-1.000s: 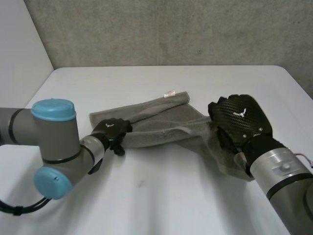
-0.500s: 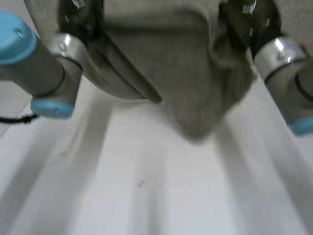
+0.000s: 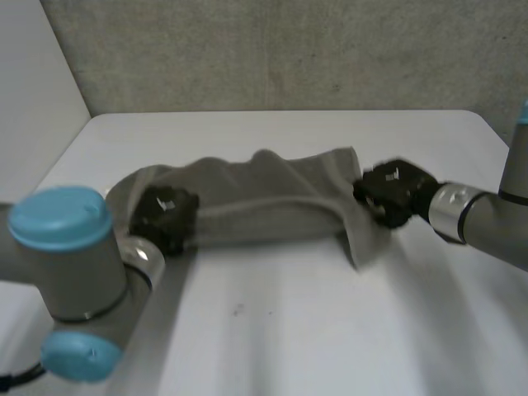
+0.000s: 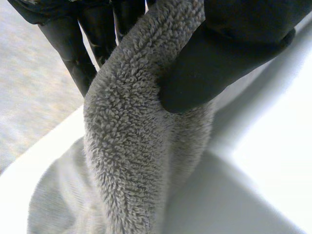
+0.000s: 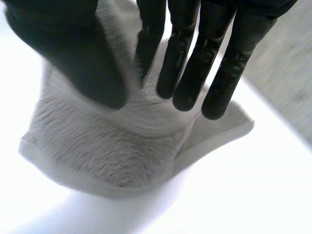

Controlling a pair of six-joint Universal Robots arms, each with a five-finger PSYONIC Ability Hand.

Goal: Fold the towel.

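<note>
A grey terry towel [image 3: 264,198] is stretched sideways over the white table [image 3: 272,330], bunched into long folds. My left hand [image 3: 165,216] grips its left end. In the left wrist view the thumb [image 4: 229,53] pinches the towel [image 4: 131,146] against the fingers [image 4: 73,48], and the cloth hangs down from the grip. My right hand [image 3: 394,191] holds the right end, where a flap droops to the table. In the right wrist view the towel [image 5: 112,146] runs up between the thumb [image 5: 68,53] and the fingers [image 5: 195,58].
A grey wall [image 3: 289,49] runs behind the table's far edge. Bare white tabletop lies in front of the towel, marked by a small dark speck [image 3: 238,310]. My left arm's blue-capped elbow [image 3: 62,219] stands near the front left.
Half a second ago both hands were raised close to the camera with the towel hanging between them. Now they are lowered over the table, holding the towel stretched out sideways.
</note>
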